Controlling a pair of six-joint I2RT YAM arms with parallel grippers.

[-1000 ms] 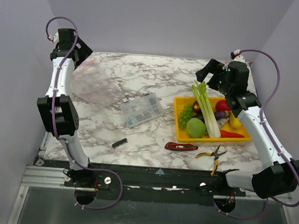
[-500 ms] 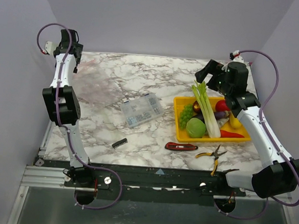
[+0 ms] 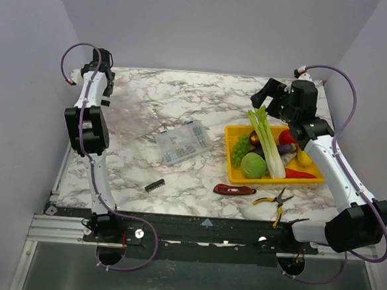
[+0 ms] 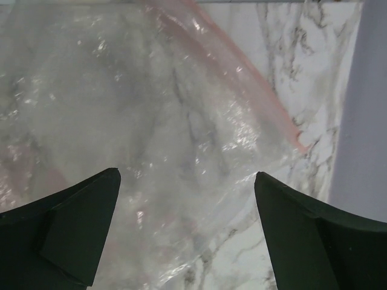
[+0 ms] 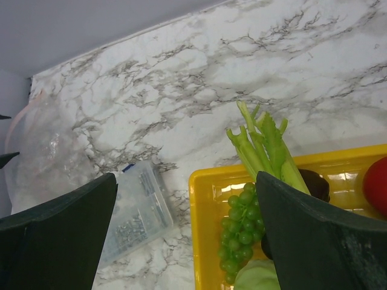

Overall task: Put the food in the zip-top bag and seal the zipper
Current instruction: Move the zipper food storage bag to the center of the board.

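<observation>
The clear zip-top bag (image 3: 126, 107) lies flat at the far left of the table. Its pinkish-red zipper (image 4: 242, 78) runs diagonally in the left wrist view. My left gripper (image 3: 104, 86) is open and empty just above the bag (image 4: 151, 121), near the left wall. The food sits in a yellow tray (image 3: 271, 179): celery (image 3: 268, 138), grapes (image 3: 241, 147), cabbage (image 3: 253, 165), tomato (image 3: 288, 136), eggplant (image 3: 283, 149), yellow fruit (image 3: 303, 156) and chili (image 3: 300, 174). My right gripper (image 3: 263, 93) is open and empty above the celery tips (image 5: 266, 148) and grapes (image 5: 242, 232).
A rigid clear compartment box (image 3: 183, 142) stands mid-table between bag and tray. A red-handled knife (image 3: 234, 190) and yellow-handled pliers (image 3: 276, 202) lie in front of the tray. A small black part (image 3: 154, 185) lies near the front. Walls close in on the left, right and back.
My left arm's wrist has swung from the far-left wall inward toward the bag's far-left corner. The right arm has hardly moved.
</observation>
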